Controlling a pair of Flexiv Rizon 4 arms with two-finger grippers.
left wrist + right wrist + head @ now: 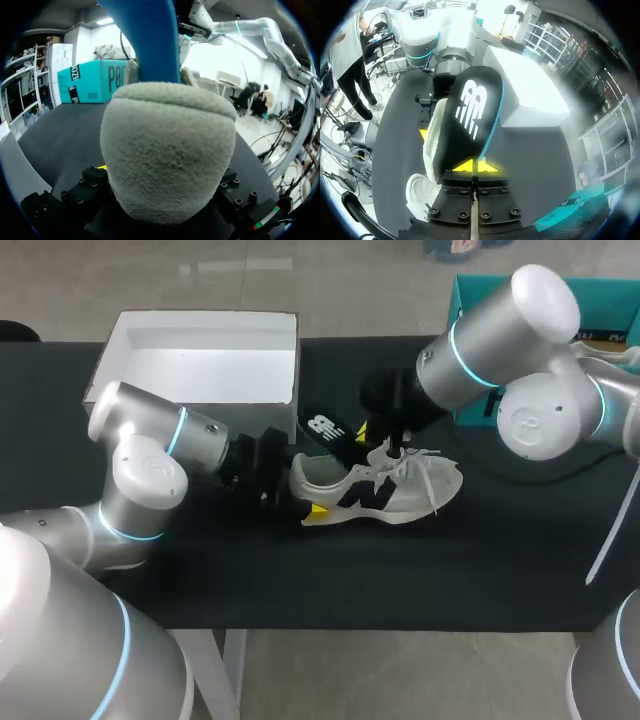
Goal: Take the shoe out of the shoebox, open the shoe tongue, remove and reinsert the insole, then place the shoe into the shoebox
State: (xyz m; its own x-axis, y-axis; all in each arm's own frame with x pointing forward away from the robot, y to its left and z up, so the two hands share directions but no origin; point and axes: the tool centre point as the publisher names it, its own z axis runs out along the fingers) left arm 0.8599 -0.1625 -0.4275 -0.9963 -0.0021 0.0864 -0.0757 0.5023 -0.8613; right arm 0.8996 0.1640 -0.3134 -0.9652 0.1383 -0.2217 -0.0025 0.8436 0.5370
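A grey-white shoe (pixel 385 490) lies upright on the black table (pixel 350 580), toe to the right. My left gripper (pixel 305 488) stands wide around its heel (pixel 167 150), one finger on each side, holding it. Behind the shoe my right gripper (pixel 362 430) is shut on the side edge of the black insole (pixel 322 427), whose heel part is up out of the shoe and whose front end is still in it. In the right wrist view the insole (pixel 472 115) sticks out ahead of the shut yellow tips (pixel 472 167), over the shoe (pixel 432 145). Its blue underside (pixel 150 40) rises above the heel.
The open white shoebox (pixel 130 330) stands at the back left in the head view, but at the back right in the right wrist view (pixel 530 85). A teal box (pixel 610 305) sits at the back right, behind my right arm. A white lace hangs off the shoe's front.
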